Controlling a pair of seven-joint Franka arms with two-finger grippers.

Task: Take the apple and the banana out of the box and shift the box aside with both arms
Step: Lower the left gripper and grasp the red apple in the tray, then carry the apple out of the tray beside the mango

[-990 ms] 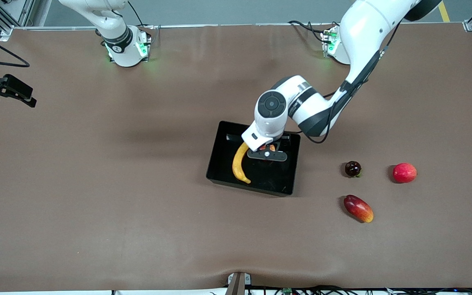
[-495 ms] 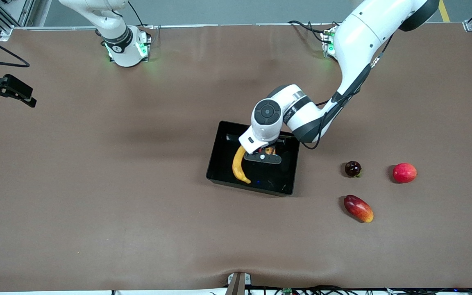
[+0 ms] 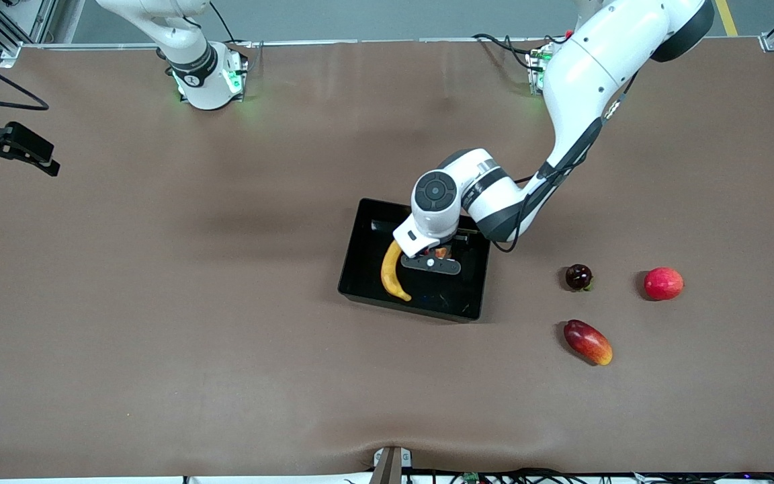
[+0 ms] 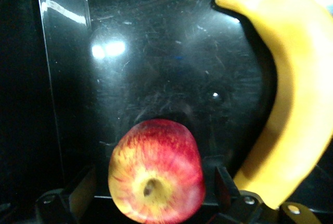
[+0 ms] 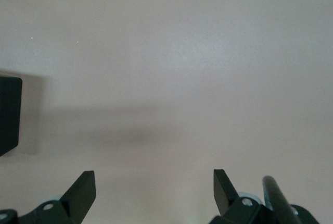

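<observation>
The left pincer [image 3: 438, 255] is down inside the black box [image 3: 365, 259], its fingers [image 4: 225, 185] spread wider than the apple [image 4: 156, 171] between them and seemingly not gripping it. The banana [image 3: 392, 272] lies in the box beside it, at about nine o'clock from the apple. The right pincer [image 5: 154, 190] waits, wide open and holding nothing, over bare table [image 5: 182, 67].
</observation>
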